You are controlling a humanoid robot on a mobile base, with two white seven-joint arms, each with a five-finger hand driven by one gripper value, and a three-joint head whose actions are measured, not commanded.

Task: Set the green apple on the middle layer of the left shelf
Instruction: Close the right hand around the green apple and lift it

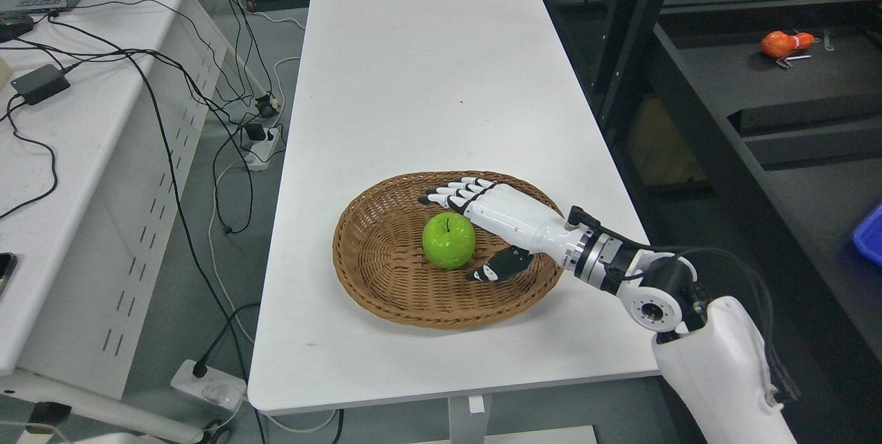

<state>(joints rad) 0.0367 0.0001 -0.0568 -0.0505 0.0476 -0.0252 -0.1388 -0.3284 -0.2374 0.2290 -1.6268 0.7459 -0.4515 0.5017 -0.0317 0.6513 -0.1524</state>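
Observation:
A green apple (448, 240) lies in a brown wicker basket (372, 251) near the front of a white table (427, 72). My right hand (463, 234) reaches into the basket from the right. Its fingers (456, 193) are spread just behind the apple and its thumb (497, 267) is in front of it. The hand is open around the apple's right side and does not grip it. My left arm is out of view.
A dark metal shelf (778, 99) stands to the right of the table, with an orange object (782, 43) on one layer and blue bins. A white desk (76, 127) with cables, a laptop and a power adapter stands to the left.

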